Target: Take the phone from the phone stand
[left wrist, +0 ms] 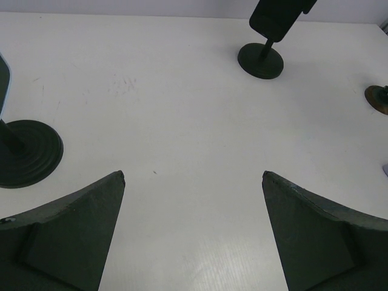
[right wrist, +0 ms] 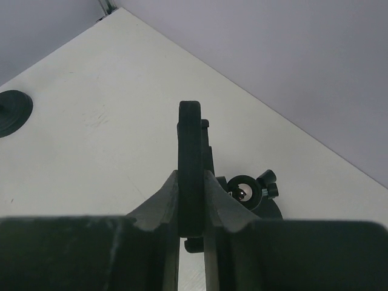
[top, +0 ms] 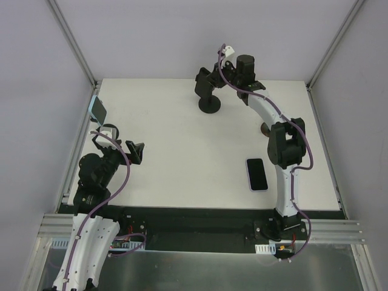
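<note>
At the back middle of the table stands a black phone stand (top: 210, 105), and the dark phone (top: 204, 80) sits in its cradle. My right gripper (top: 211, 74) has reached over to it. In the right wrist view the phone (right wrist: 190, 136) shows edge-on, and the right gripper (right wrist: 191, 174) is shut on it, a finger pressed against each face. The stand's ball joint and base (right wrist: 248, 195) show just behind. My left gripper (top: 137, 151) hovers high at the left, far from the phone. Its fingers are wide open above bare table (left wrist: 194, 176).
A second stand (top: 97, 110) with a light-blue phone is at the left edge; its round base (left wrist: 27, 153) lies close to my left fingers. Another phone (top: 257, 174) lies flat at the front right. A small brown object (top: 265, 129) sits by the right arm. Walls enclose three sides.
</note>
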`<move>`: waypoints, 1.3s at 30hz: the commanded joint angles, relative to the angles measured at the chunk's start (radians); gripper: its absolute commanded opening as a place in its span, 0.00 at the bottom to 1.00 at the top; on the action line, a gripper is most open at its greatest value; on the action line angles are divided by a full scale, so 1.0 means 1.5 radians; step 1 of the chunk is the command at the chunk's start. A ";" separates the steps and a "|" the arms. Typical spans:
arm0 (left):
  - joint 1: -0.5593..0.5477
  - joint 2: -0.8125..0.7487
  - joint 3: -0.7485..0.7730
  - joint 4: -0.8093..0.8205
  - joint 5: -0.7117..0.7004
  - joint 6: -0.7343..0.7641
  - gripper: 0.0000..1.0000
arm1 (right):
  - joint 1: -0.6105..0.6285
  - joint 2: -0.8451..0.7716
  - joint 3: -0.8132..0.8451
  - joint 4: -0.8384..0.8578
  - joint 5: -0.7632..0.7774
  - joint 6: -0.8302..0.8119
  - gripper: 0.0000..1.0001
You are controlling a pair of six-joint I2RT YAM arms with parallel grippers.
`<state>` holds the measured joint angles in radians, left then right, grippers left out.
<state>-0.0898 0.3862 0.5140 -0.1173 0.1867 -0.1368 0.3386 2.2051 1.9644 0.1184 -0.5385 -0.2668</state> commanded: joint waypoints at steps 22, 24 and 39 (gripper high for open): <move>-0.005 -0.071 0.031 0.010 0.077 -0.034 0.99 | 0.217 -0.528 -0.526 0.026 0.219 0.000 0.06; -0.009 -0.058 0.036 0.009 0.089 -0.038 0.99 | 0.246 -0.548 -0.562 0.029 0.254 0.016 0.06; -0.016 0.042 0.062 0.013 0.188 -0.067 0.99 | 0.371 -0.596 -0.662 0.092 0.420 0.106 0.10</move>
<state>-0.1059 0.4194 0.5571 -0.1177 0.3832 -0.2180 0.8577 1.3529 0.9829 0.1852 0.0338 -0.1864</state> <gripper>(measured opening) 0.992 0.178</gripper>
